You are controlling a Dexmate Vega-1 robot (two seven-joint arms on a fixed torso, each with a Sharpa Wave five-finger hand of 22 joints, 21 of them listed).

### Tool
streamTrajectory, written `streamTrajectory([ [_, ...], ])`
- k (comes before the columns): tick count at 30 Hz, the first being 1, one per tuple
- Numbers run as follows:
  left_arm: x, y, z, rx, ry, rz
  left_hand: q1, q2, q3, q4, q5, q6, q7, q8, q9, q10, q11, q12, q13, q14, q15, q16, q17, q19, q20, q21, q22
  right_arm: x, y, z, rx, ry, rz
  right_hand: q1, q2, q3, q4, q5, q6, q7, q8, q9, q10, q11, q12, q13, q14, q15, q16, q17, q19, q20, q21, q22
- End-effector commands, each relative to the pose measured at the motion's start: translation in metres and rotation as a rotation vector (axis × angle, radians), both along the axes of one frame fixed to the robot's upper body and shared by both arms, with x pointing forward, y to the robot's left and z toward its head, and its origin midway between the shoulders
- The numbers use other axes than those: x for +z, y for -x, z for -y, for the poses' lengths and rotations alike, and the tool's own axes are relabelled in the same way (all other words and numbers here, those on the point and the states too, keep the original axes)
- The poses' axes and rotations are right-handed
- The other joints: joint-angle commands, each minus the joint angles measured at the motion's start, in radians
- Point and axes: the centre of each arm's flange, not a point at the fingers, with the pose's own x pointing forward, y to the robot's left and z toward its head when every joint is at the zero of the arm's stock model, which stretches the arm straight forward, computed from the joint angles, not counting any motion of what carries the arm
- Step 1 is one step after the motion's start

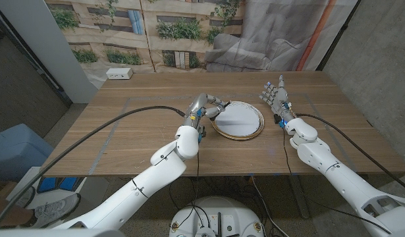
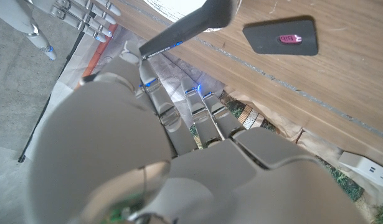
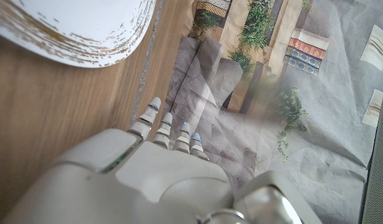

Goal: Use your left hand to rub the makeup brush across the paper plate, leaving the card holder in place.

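Left hand (image 1: 203, 107) near the middle of the wooden table (image 1: 123, 138), just beside the left rim of the paper plate (image 1: 238, 120), fingers closed around the makeup brush (image 2: 188, 26). Brush handle dark, seen in the left wrist view running out past the fingers toward the plate's white edge; in the head view a dark tip reaching over the plate's left rim, contact with the surface impossible to tell. Plate white with a gold-brown border, lying flat a little toward the far edge of the table, between the two hands.

Card holder (image 2: 281, 36) dark and flat with a small pink mark, lying on the wood apart from the brush in the left wrist view; in the head view hidden behind the left hand or too small to make out.

Right hand (image 1: 276, 95) raised off the right rim of the plate, closer to the far right corner, fingers spread and pointing level toward the far edge, holding nothing, clear of the plate. Plate's rim (image 3: 73, 31) showing beside that hand's fingers (image 3: 155, 118) in the right wrist view.

White power strip (image 1: 120, 74) at the far left corner of the table. Patterned backdrop (image 1: 189, 33) hanging behind the far edge.
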Motion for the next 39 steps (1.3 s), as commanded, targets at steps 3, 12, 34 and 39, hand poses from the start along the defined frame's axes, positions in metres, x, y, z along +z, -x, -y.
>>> streamTrajectory([
  [3,-0.007,-0.011,0.008,-0.070,0.088,-0.017,0.002,0.002,-0.006,-0.001,0.004,0.000,-0.008,-0.004,0.002,-0.002,-0.005,-0.004,0.005,-0.016,-0.154,-0.004,0.000,-0.006,0.004,-0.003,0.003,0.000,0.000,0.000,0.000,0.000,0.001,0.006,0.099,-0.001,0.005,0.006,-0.009,0.001,0.005,0.003,-0.008,0.001,0.007,0.004,-0.001,0.008,0.004,0.003,0.001,0.007,0.006,0.006],
  [12,-0.019,-0.021,0.013,-0.140,0.175,-0.061,0.000,0.003,-0.010,0.000,0.005,0.001,-0.008,-0.004,0.002,-0.002,-0.005,-0.005,0.005,-0.026,-0.153,-0.005,0.000,-0.004,0.003,-0.003,0.003,0.000,0.000,0.000,0.000,0.000,0.001,0.006,0.099,-0.001,0.005,0.006,-0.008,0.000,0.005,0.003,-0.006,0.002,0.008,0.004,0.000,0.009,0.004,0.003,0.001,0.006,0.006,0.006],
  [34,-0.035,-0.036,0.023,-0.216,0.233,-0.138,-0.005,0.010,-0.020,0.003,0.006,-0.002,-0.010,-0.005,0.003,-0.007,-0.006,-0.008,0.004,-0.045,-0.149,-0.004,0.000,0.003,0.001,0.000,0.003,0.000,0.000,0.000,0.000,0.000,0.001,0.006,0.099,-0.001,0.005,0.006,-0.009,0.000,0.005,0.003,-0.007,0.003,0.007,0.004,-0.001,0.008,0.004,0.003,0.001,0.007,0.006,0.006],
  [39,-0.037,-0.037,0.024,-0.232,0.240,-0.141,-0.006,0.012,-0.025,0.003,0.007,-0.005,-0.007,-0.006,0.003,-0.008,-0.005,-0.009,0.004,-0.054,-0.149,-0.004,-0.001,0.027,-0.012,0.010,0.005,0.000,0.000,0.000,0.000,0.000,0.001,0.005,0.099,-0.001,0.005,0.006,-0.008,0.000,0.005,0.003,-0.009,0.000,0.007,0.004,-0.001,0.008,0.004,0.003,0.001,0.007,0.006,0.006],
])
